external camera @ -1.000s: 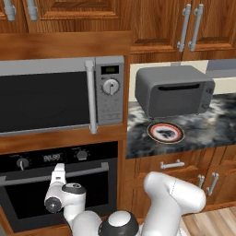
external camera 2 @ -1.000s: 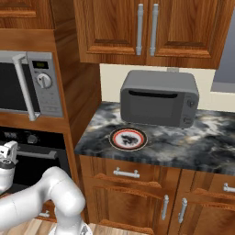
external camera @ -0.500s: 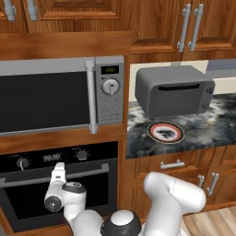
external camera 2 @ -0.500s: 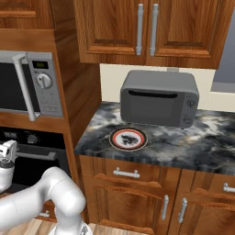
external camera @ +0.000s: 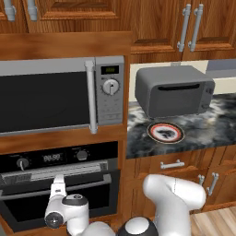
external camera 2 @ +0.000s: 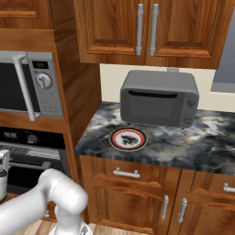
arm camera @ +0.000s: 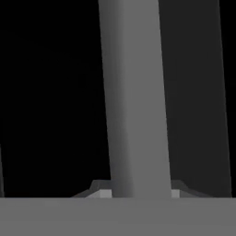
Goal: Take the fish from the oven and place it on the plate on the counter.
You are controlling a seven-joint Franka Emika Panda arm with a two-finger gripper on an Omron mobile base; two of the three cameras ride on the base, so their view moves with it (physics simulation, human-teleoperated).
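My tool is at the oven's bar handle, low on the left, and in the hand view the handle runs between my fingertips, which sit close on either side of it; I cannot tell whether they touch it. The oven door is only just open, so I cannot see the fish. The plate lies on the table to the right, just in front of the toaster oven.

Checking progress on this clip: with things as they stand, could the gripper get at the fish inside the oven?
Probably not yet. The oven door is only just open, so its glass blocks the way in. The gripper sits at the door's bar handle, one finger either side, seemingly pulling it open.
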